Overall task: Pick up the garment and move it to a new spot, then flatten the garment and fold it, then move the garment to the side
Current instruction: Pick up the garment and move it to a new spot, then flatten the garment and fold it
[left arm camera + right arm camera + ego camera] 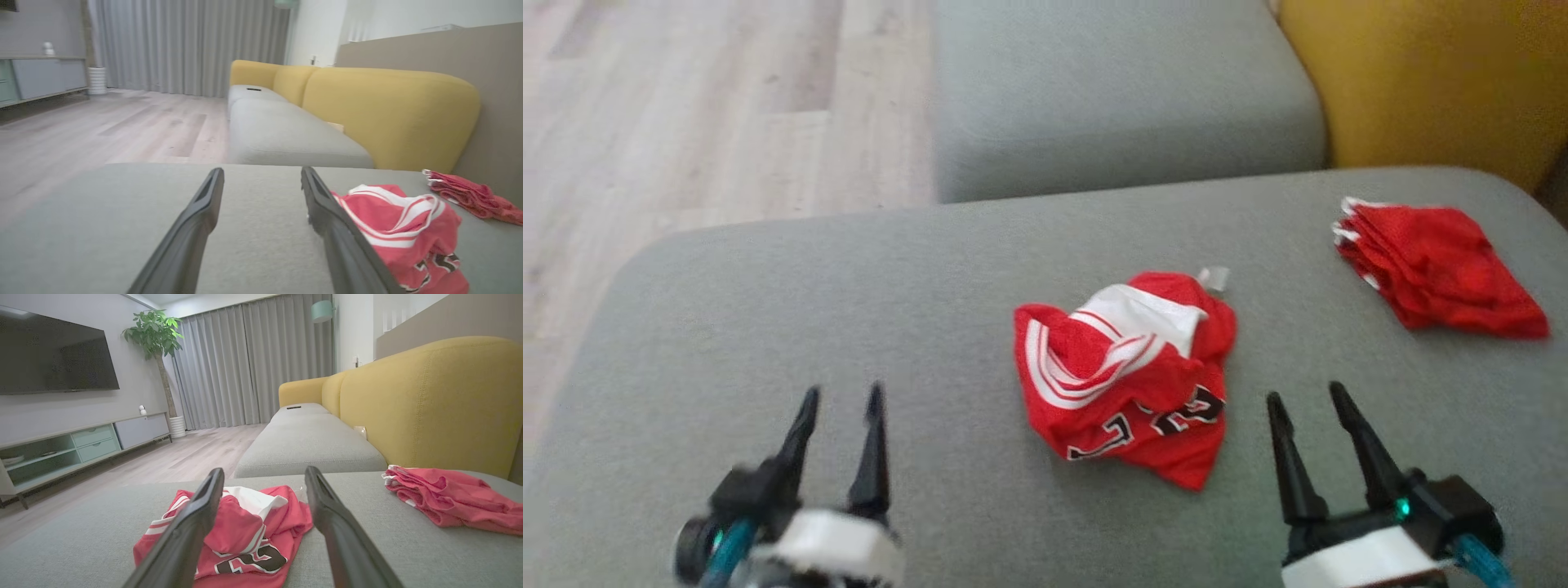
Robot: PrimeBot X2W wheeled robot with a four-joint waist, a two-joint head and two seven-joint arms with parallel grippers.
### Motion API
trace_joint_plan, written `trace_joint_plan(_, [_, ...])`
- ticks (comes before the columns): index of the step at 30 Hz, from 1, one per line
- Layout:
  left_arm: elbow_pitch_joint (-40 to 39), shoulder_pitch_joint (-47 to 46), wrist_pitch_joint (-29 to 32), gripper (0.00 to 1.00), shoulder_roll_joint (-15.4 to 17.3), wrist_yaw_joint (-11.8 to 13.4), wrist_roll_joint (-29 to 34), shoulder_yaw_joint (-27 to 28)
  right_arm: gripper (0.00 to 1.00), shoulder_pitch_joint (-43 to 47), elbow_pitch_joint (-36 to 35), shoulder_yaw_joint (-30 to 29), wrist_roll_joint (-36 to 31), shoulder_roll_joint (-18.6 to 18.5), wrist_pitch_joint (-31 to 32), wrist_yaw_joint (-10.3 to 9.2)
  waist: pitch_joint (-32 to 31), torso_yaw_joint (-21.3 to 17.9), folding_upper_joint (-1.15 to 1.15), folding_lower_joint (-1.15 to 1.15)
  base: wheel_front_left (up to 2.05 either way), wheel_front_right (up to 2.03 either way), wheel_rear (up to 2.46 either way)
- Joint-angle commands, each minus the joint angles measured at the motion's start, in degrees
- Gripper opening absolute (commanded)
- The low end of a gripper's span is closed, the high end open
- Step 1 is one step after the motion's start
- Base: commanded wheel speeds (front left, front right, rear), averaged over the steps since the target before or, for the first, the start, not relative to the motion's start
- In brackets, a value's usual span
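Nearest, the left gripper point(843, 392) and the right gripper point(1305, 394) were over the grey cushion point(768, 327), each with its fingers spread and holding nothing. A little further on, between them, lay the garment point(1127, 376) — a red jersey with white trim, crumpled in a heap, nearer the right gripper. Beyond it to the right sat a folded red cloth point(1437, 278), well apart. Furthest back — a second grey seat point(1119, 90), a yellow backrest point(1437, 73) and wooden floor point(686, 106).

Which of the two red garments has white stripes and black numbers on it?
The crumpled jersey in the middle of the grey cushion. The folded red garment at the far right shows only thin white edging.
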Motion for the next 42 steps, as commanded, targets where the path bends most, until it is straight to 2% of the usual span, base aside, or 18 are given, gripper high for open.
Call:
trace_joint_plan(1, [-3.7, -0.5, -0.7, 1.0, 0.1, 0.2, 1.1, 2.9, 1.0, -1.2, -1.7, 0.4, -0.6, -0.1, -0.2, 0.37, -1.1, 2.3, 0.0, 0.01, 0.0, 0.0, 0.0])
trace_joint_plan(4, [-8.3, 4.7, -0.7, 1.0, -0.4, -0.3, 3.6, 5.1, 1.0, -0.3, -2.1, -0.8, -1.8, -0.1, -0.2, 0.37, -1.2, 3.8, 0.0, 0.01, 0.0, 0.0, 0.0])
trace_joint_plan(8, [-10.2, 9.1, -0.7, 1.0, -0.7, -1.4, 7.0, 5.8, 1.0, 0.9, -2.4, -1.8, -2.8, -0.1, -0.2, 0.37, -1.4, 5.0, 0.0, 0.01, 0.0, 0.0, 0.0])
trace_joint_plan(13, [-12.9, 11.2, -0.7, 1.0, -1.1, -0.3, 8.7, 6.3, 1.0, 1.6, -3.1, -2.8, -3.1, -0.1, -0.2, 0.37, -1.3, 5.8, 0.0, 0.01, 0.0, 0.0, 0.0])
trace_joint_plan(42, [-11.7, 10.6, -0.7, 1.0, -1.3, -0.8, 10.7, 5.2, 1.0, 1.4, -0.7, -3.3, -1.5, -0.1, -0.2, 0.37, -0.6, 5.7, 0.0, 0.01, 0.0, 0.0, 0.0])
